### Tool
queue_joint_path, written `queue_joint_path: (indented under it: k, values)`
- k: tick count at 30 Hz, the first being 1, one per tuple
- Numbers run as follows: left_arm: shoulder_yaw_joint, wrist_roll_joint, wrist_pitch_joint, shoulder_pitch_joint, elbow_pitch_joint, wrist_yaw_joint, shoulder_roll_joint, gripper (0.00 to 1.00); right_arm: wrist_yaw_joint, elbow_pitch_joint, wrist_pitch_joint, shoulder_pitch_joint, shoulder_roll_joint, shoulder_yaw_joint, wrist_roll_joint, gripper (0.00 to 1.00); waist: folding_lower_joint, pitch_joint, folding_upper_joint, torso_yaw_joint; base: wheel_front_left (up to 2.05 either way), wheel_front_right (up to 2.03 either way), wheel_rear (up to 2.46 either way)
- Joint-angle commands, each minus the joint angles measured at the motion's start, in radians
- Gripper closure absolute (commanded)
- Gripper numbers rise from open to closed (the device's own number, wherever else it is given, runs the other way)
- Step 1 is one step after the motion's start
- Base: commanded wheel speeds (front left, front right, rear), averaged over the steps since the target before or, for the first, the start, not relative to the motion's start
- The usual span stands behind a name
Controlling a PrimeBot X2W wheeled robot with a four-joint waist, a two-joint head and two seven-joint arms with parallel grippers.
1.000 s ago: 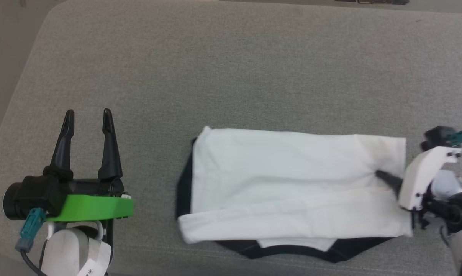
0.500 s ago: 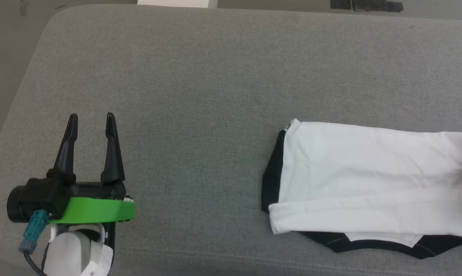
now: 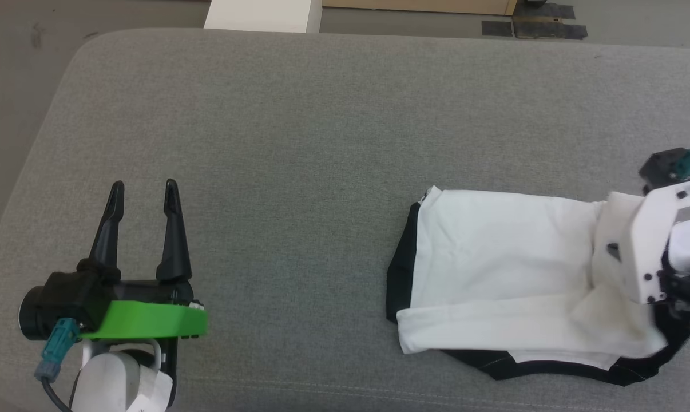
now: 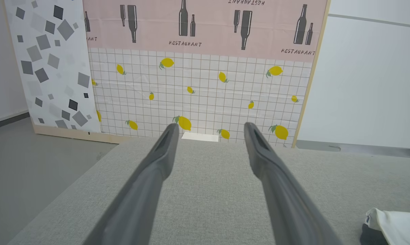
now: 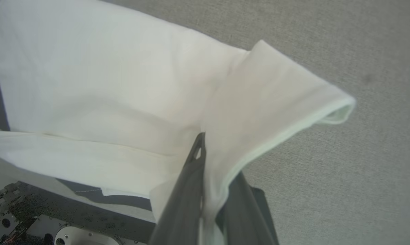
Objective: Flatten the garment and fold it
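The garment point(image 3: 494, 246) lies on the right half of the grey padded surface point(image 3: 322, 143), white panels on top and black edges showing at its left and front. My right gripper point(image 3: 611, 252) is shut on the garment's right end, which is lifted and bunched under its white bracket. In the right wrist view the gripper point(image 5: 210, 160) pinches a raised white fold of the garment point(image 5: 89, 85). My left gripper point(image 3: 143, 186) stands open and holds nothing over the bare surface at the lower left, far from the cloth. The left wrist view shows the gripper point(image 4: 210, 126) and a garment corner point(image 4: 392, 224).
The surface's rounded left corner point(image 3: 76, 57) drops to the grey floor point(image 3: 13, 86). A white box point(image 3: 262, 14) sits beyond the far edge. Patterned wall panels point(image 4: 198, 68) stand behind the surface.
The head camera has tilted up. My right gripper has lifted the garment's right end and drawn it leftward, so the cloth looks shorter. The left gripper stays open.
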Motion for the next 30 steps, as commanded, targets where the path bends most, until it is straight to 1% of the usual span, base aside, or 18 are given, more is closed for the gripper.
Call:
queue_joint_path:
  k: [1,4,9,16,23,30]
  values:
    - [-0.004,-0.007,-0.004,0.011,0.002,-0.007,-0.004,0.00,-0.002,-0.035,0.010,0.013,0.011,0.019,0.024,1.00,0.0000,-0.002,-0.0001,0.002,0.00,0.00,0.00]
    - [-0.010,-0.011,-0.004,0.010,0.002,-0.007,-0.005,0.00,-0.002,-0.077,0.005,0.009,0.042,0.061,0.050,1.00,0.0000,0.000,-0.0001,0.006,0.00,0.00,0.00]
    - [-0.022,-0.017,-0.004,0.007,0.001,-0.007,-0.007,0.00,-0.002,-0.047,-0.042,-0.027,0.105,0.121,0.052,1.00,0.0000,0.014,-0.0001,0.023,0.00,0.00,0.00]
    - [-0.040,-0.022,-0.004,0.002,0.005,-0.007,-0.009,0.00,-0.002,0.076,-0.135,-0.107,0.207,0.186,0.021,1.00,0.0000,0.041,-0.0001,0.056,0.00,0.00,0.00]
    - [-0.057,-0.030,-0.004,-0.016,0.014,-0.007,-0.011,0.00,-0.002,0.220,-0.197,-0.158,0.257,0.213,-0.025,1.00,0.0000,0.070,-0.0001,0.091,0.00,0.00,0.00]
    - [-0.062,-0.033,-0.004,-0.017,0.020,-0.007,-0.012,0.00,-0.002,0.346,-0.251,-0.183,0.288,0.226,-0.066,1.00,0.0000,0.079,-0.0001,0.099,0.00,0.00,0.00]
